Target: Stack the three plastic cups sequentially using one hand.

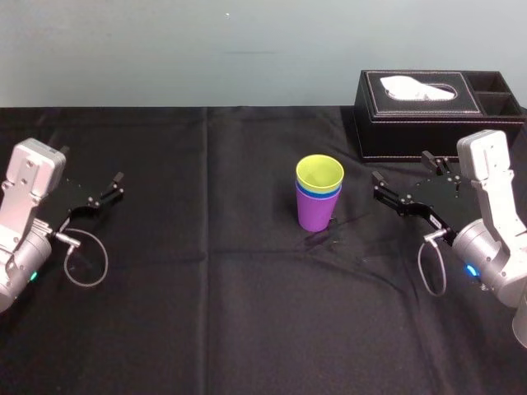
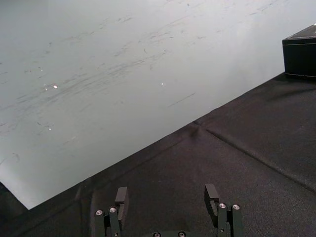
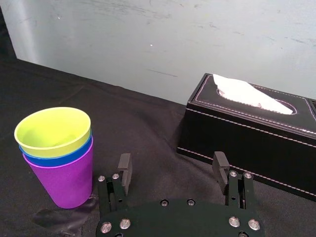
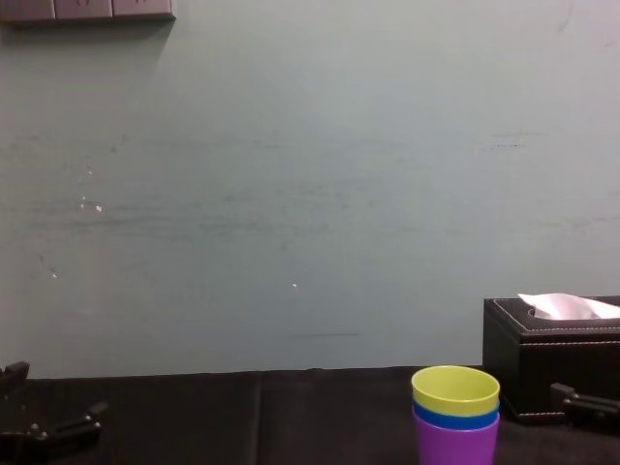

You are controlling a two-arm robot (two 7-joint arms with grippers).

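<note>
The table (image 1: 206,288) is viewed from above by the head camera and low across by the chest camera; the stacked cups (image 1: 318,197) are shared with the nearer right wrist view.

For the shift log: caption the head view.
Yellow-green cup in blue cup in purple cup, upright; left gripper and right gripper open either side; black tissue box behind.

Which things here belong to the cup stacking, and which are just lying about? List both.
Belongs: purple cup, blue cup nested in it, yellow-green cup nested on top; right gripper, open, near the stack.
Lying about: black tissue box; black tablecloth; left gripper, open, parked far left.
</note>
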